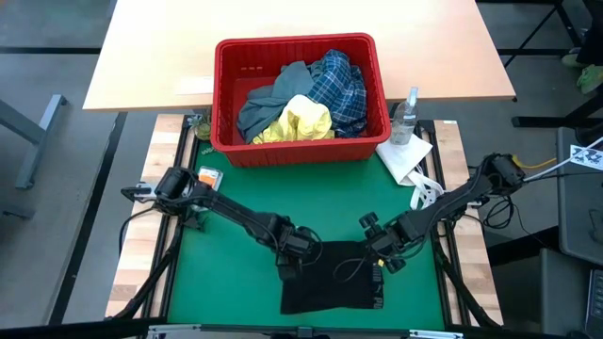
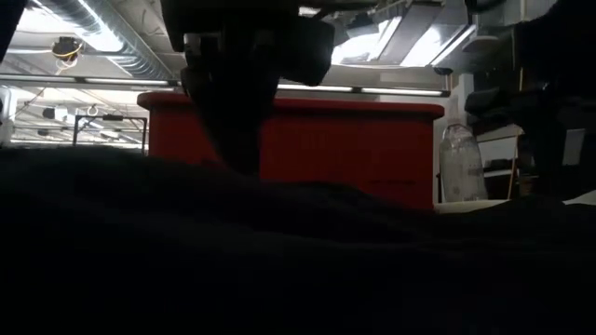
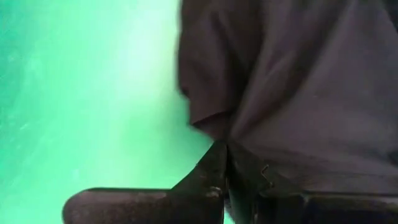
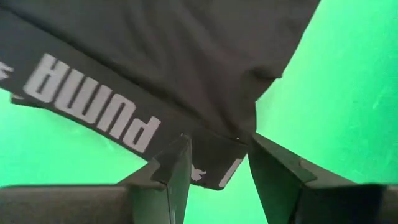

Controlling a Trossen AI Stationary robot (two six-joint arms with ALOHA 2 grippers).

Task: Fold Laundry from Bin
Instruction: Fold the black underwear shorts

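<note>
- Dark navy soft garment (image 1: 332, 277) flat on green mat (image 1: 236, 188), long axis across table, waistband toward right.
- Left gripper (image 1: 287, 267) clenched on its left edge.
- Right gripper (image 1: 378, 266) w/ fingers spread astride waistband corner.
- Red slotted plastic bin (image 1: 224, 94) behind.

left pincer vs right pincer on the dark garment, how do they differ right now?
The left pincer is shut, pinching the dark navy garment's left edge; the right pincer stands open, its fingers straddling the waistband corner without clamping it. In the high view, left sits at the garment's upper-left corner, right at its upper-right. Both are low over the green mat, in front of the red bin.
</note>
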